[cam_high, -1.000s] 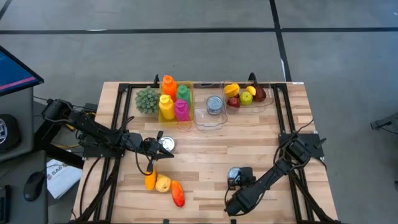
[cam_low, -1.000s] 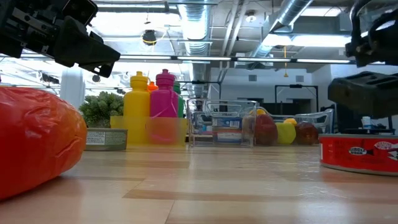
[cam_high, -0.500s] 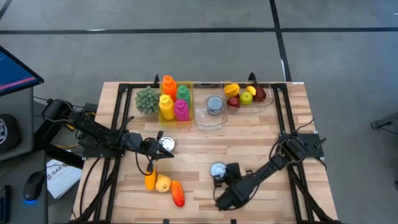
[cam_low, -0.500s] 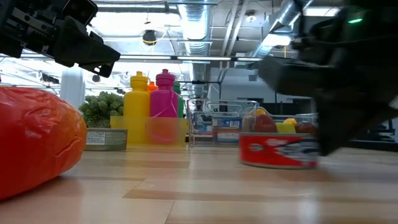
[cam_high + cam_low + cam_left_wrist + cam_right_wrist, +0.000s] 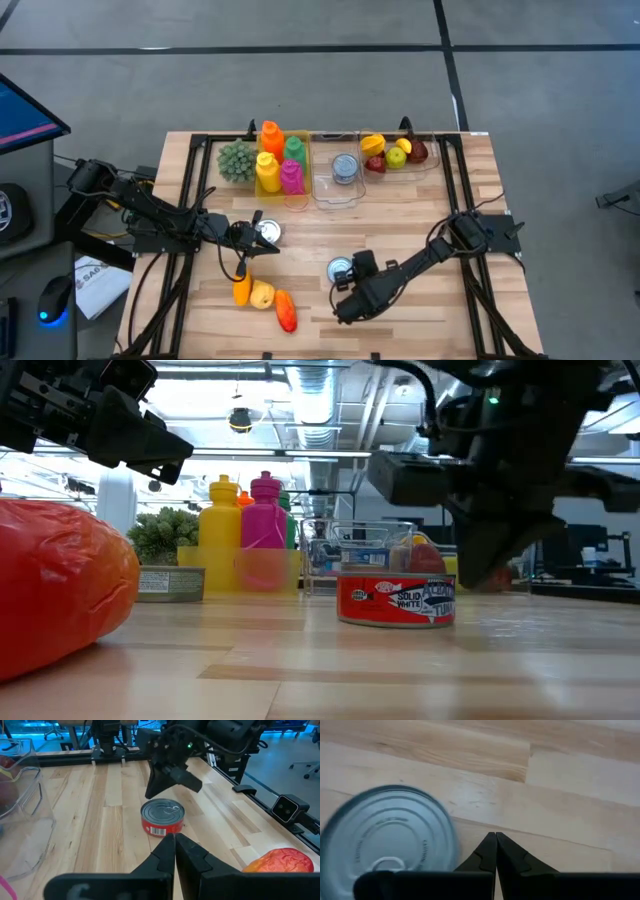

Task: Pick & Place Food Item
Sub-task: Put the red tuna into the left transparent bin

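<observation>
One red-labelled tuna can stands on the wooden table, well in front of the middle clear bin, which holds a second can. The left bin carries four bottles; the right bin holds fruit. The right gripper, fingers pressed together and empty, sits just beside the tuna can. The left gripper, also pinched together, hovers beside another can, near three loose foods.
</observation>
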